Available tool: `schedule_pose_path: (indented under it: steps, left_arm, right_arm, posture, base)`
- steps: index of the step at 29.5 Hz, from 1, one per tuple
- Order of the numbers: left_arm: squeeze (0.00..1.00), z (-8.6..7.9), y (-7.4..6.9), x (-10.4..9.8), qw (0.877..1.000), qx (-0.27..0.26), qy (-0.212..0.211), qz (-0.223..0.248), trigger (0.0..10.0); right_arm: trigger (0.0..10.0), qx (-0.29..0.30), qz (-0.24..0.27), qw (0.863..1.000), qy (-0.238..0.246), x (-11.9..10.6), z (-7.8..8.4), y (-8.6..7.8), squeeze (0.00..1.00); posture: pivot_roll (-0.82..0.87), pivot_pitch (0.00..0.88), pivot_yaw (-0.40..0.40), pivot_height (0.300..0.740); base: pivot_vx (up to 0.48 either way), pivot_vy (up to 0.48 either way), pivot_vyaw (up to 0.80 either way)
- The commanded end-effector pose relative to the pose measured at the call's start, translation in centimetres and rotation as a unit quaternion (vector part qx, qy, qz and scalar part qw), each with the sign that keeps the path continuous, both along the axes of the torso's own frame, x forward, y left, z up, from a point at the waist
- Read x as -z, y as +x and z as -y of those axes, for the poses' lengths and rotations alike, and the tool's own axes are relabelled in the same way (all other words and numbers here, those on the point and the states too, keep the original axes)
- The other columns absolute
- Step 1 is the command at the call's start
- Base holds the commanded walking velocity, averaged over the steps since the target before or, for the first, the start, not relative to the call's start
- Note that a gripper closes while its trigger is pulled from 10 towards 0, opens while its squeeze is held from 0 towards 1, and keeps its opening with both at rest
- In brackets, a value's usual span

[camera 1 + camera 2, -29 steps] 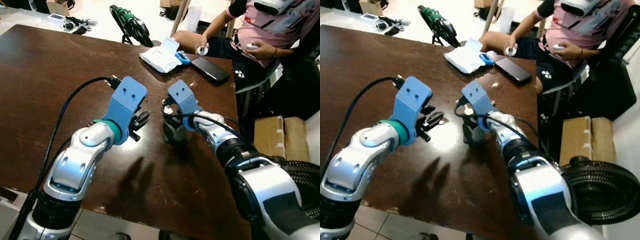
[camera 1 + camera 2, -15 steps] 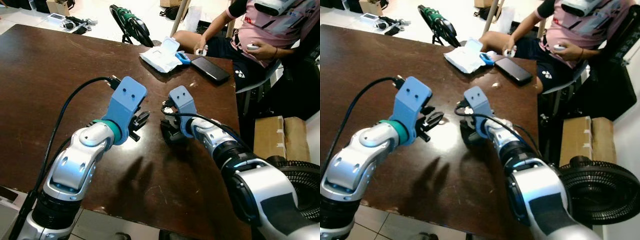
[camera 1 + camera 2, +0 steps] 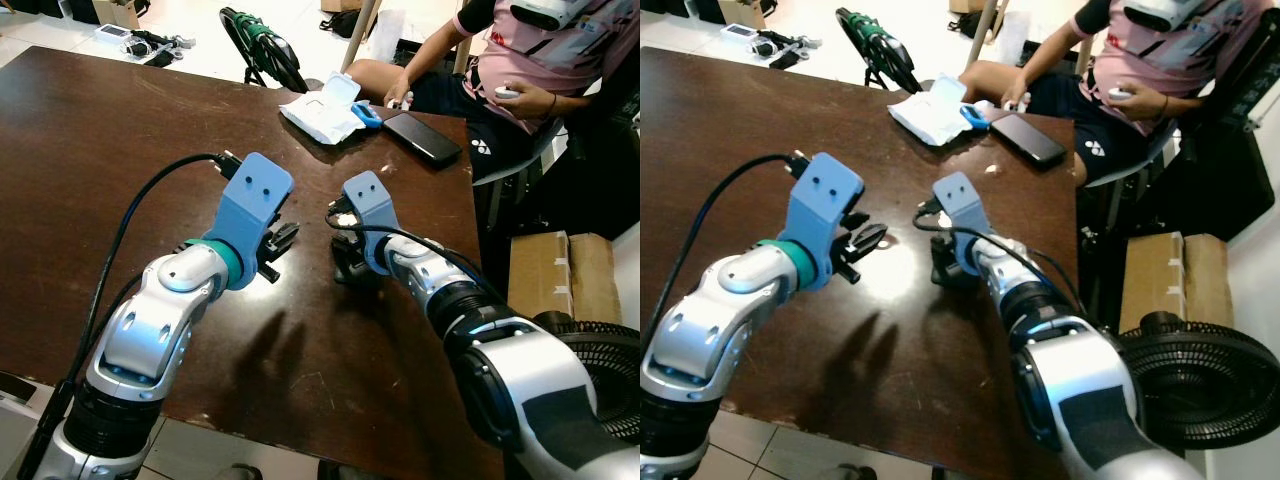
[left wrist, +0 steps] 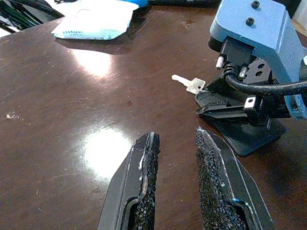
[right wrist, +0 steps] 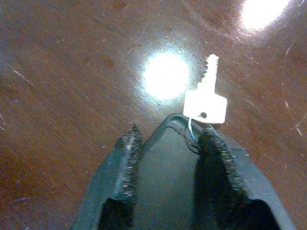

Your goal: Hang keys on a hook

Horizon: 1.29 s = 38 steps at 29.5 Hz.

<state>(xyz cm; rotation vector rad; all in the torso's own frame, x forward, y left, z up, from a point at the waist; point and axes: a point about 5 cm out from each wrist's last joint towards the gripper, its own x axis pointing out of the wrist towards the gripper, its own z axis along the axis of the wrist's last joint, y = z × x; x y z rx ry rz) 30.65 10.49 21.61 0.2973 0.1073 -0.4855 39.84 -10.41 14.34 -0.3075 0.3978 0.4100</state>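
Observation:
A small silver key [image 5: 206, 103] on a thin wire loop lies at the tip of my right gripper [image 5: 168, 129], on the dark brown table [image 3: 80, 150]. A dark flat piece sits between that gripper's fingers, and the wire runs to it, and the gripper is open around the piece. In the left wrist view the key [image 4: 194, 85] sticks out past the right gripper's black fingers [image 4: 225, 98]. My left gripper [image 3: 280, 240] hovers a short way to the left, open and holding nothing.
A white wipes pack [image 3: 325, 108] and a black phone [image 3: 420, 137] lie at the table's far edge. A seated person [image 3: 530, 70] is beyond the far right corner. A cardboard box [image 3: 560, 275] and a fan [image 3: 600, 350] stand right of the table.
My right gripper turned a little at the wrist, and is open around the keys' dark piece, low over the table. The left arm has not moved.

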Motion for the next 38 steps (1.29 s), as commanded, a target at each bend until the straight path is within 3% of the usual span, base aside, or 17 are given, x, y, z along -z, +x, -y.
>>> schedule_pose_path:
  steps: [1, 3, 6, 7, 13, 20, 26, 29, 38]
  left_arm:
    - [0.00, 0.0, -0.1, 0.0, 1.000, 0.002, -0.001, -0.005, 10.0]
    - [0.00, 0.0, -0.1, 0.0, 1.000, 0.001, -0.001, -0.006, 10.0]
    - [0.00, 0.0, -0.1, 0.0, 1.000, 0.001, -0.001, -0.006, 10.0]
    - [0.00, 0.0, -0.2, 0.0, 1.000, 0.000, -0.001, -0.006, 10.0]
    - [0.00, 0.0, -0.2, 0.0, 1.000, 0.000, -0.002, -0.006, 10.0]
    - [0.00, -0.1, -0.1, 0.0, 1.000, 0.000, -0.002, -0.005, 10.0]
    - [0.00, -0.1, -0.2, 0.1, 1.000, -0.001, -0.001, -0.008, 10.0]
    - [0.00, -0.1, -0.2, 0.1, 1.000, 0.000, -0.001, -0.008, 10.0]
    - [0.00, 0.0, -0.1, 0.1, 1.000, 0.003, -0.002, -0.007, 10.0]
  right_arm:
    - [4.7, 0.009, -0.023, 1.000, 0.000, 1.0, 0.2, -0.4, 0.00]
    - [3.8, -0.001, -0.026, 1.000, -0.011, 1.2, -0.1, -0.5, 0.00]
    - [3.8, -0.005, -0.027, 0.999, -0.016, 1.4, -0.3, -0.6, 0.00]
    - [0.0, -0.010, -0.030, 0.999, -0.024, 1.7, -0.5, -0.7, 0.00]
    - [0.0, -0.019, -0.036, 0.999, -0.030, 2.1, -0.7, -1.0, 0.00]
    - [0.0, -0.003, -0.013, 1.000, -0.014, 1.2, -0.5, -0.5, 0.00]
    - [0.0, 0.009, 0.061, 0.995, 0.075, -2.6, -1.3, 0.8, 0.00]
    - [0.0, 0.005, 0.103, 0.985, 0.141, -5.6, -1.7, 1.5, 0.00]
    - [0.0, -0.014, 0.127, 0.976, 0.178, -7.6, -1.8, 1.8, 0.00]
  posture:
    - [0.12, 0.103, 0.034, 0.740]
    - [0.13, 0.107, 0.030, 0.740]
    - [0.13, 0.107, 0.030, 0.740]
    - [0.13, 0.111, 0.028, 0.740]
    - [0.13, 0.112, 0.027, 0.740]
    - [0.13, 0.109, 0.029, 0.740]
    - [0.13, 0.105, 0.034, 0.740]
    - [0.13, 0.099, 0.037, 0.740]
    - [0.12, 0.087, 0.039, 0.740]
  base:
    - [0.000, 0.000, 0.00]
    - [0.000, 0.000, 0.00]
    - [0.000, 0.000, 0.00]
    - [0.000, 0.000, 0.00]
    - [0.000, 0.000, 0.00]
    - [0.000, 0.000, 0.00]
    - [0.000, 0.000, 0.00]
    - [0.000, 0.000, 0.00]
    - [0.000, 0.000, 0.00]
